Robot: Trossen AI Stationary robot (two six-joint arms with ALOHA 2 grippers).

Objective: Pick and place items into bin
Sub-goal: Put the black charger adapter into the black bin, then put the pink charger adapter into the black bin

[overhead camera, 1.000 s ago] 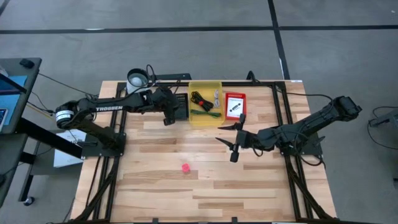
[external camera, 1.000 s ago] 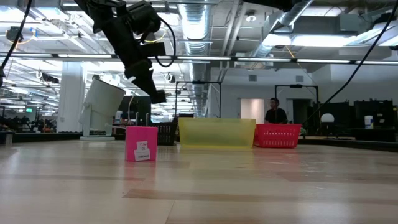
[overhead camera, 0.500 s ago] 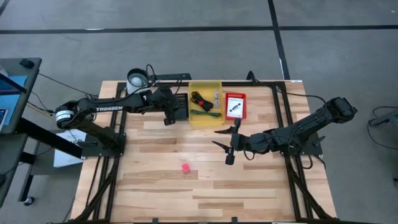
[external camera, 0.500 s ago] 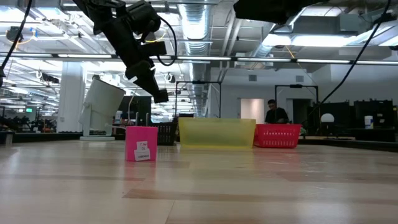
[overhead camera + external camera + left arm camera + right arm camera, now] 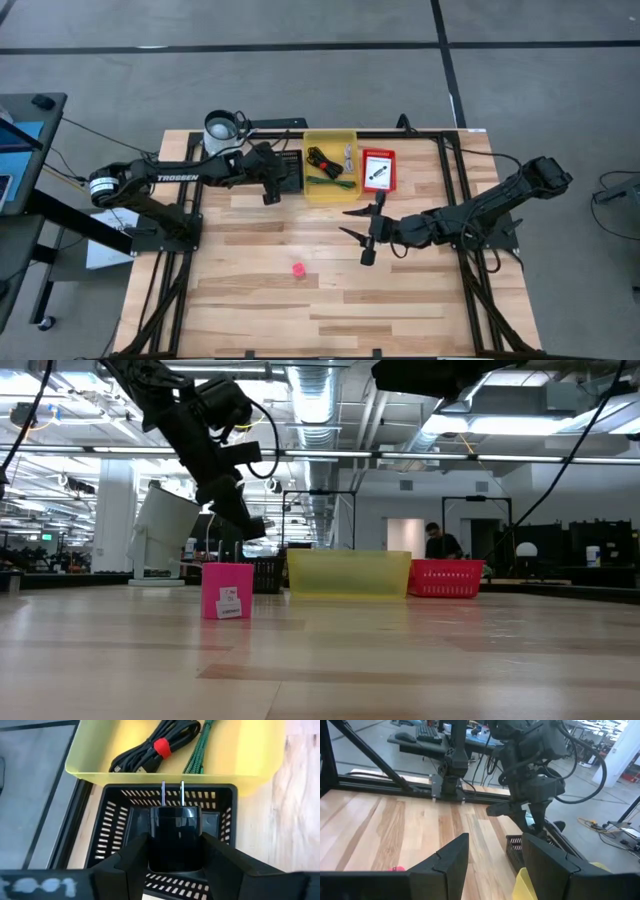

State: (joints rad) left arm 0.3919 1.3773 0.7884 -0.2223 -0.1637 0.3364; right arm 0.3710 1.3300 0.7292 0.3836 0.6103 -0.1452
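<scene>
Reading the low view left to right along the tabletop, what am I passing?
White tilted cylinder → pink cube → black basket → yellow bin → red basket. Above the pink cube hangs the left gripper, shut on a black plug adapter.

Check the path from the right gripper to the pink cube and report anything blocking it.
Nothing visible blocks it. The right gripper hangs open above bare wood, and the pink cube sits alone on the table. The yellow bin and red bin lie off that path.
</scene>
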